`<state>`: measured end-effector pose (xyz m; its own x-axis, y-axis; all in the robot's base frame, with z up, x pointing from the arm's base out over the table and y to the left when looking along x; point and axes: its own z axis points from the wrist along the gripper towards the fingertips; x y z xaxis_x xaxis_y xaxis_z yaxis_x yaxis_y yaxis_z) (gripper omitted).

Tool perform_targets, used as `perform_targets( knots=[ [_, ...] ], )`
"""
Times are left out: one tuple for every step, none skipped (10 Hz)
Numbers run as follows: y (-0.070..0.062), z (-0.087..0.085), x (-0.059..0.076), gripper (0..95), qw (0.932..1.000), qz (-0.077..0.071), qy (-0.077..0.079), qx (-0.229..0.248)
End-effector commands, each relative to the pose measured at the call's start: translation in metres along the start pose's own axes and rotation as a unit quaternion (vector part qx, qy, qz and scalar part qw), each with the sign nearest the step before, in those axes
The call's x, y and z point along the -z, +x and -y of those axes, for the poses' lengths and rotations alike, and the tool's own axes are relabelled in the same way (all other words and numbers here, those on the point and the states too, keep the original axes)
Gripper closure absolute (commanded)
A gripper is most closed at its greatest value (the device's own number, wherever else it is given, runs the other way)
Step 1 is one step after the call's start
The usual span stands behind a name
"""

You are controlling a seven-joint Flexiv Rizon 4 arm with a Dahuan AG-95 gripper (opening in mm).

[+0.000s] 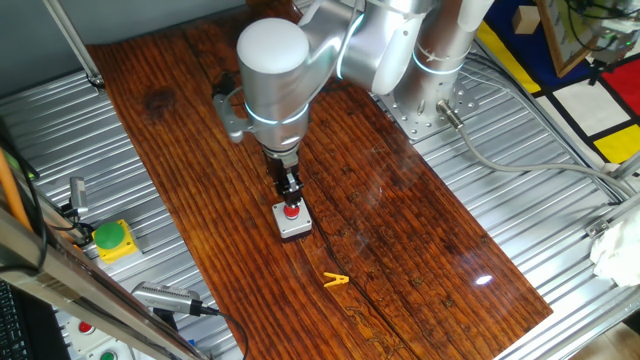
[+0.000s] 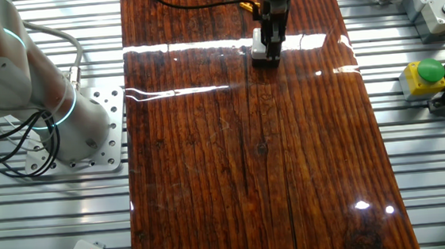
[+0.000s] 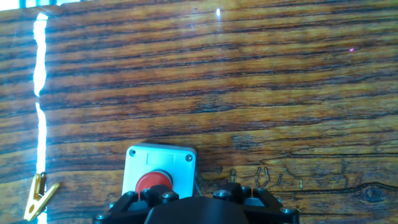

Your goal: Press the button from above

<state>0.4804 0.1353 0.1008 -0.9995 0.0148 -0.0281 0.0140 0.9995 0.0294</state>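
The small round red button [image 1: 291, 211] sits in the top of a square light-grey metal box [image 1: 294, 224], and that box rests on the dark, glossy wooden board [image 1: 400, 210] roughly in the middle of its width, nearer the end away from the arm's base. In the hand view the red cap [image 3: 153, 182] shows just above the black gripper body, with the box's [image 3: 160, 160] grey face and its corner screws plain to see.

The black two-finger gripper [image 1: 290, 196] hangs straight down over the button, its tip right at the red cap; whether it is actually touching I cannot tell. Nor can I make out whether the fingers are parted or closed: no view shows the tips clearly, and it has hold of nothing that I can see.

A little way off on the board lies a small yellow clothes peg [image 1: 335, 281]. Beyond the board's edge, on the ribbed metal table [image 1: 520, 140], stands a green dome button on a yellow box [image 1: 111, 238], well apart from the grey box.
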Motion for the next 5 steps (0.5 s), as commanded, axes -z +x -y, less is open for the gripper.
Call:
perform_targets(
  knots=[
    [0.0002, -0.0011, 0.0001, 19.0, 1.0000, -0.001, 0.000, 0.000],
    [0.0003, -0.0018, 0.0002, 19.0, 1.0000, 0.000, 0.000, 0.000],
    [0.0004, -0.0029, -0.0001, 19.0, 1.0000, 0.001, -0.001, -0.002],
    [0.0004, -0.0052, -0.0013, 19.0, 1.0000, 0.002, -0.001, -0.006],
    [0.0003, -0.0053, -0.0013, 19.0, 1.0000, 0.001, -0.001, -0.007]
  ],
)
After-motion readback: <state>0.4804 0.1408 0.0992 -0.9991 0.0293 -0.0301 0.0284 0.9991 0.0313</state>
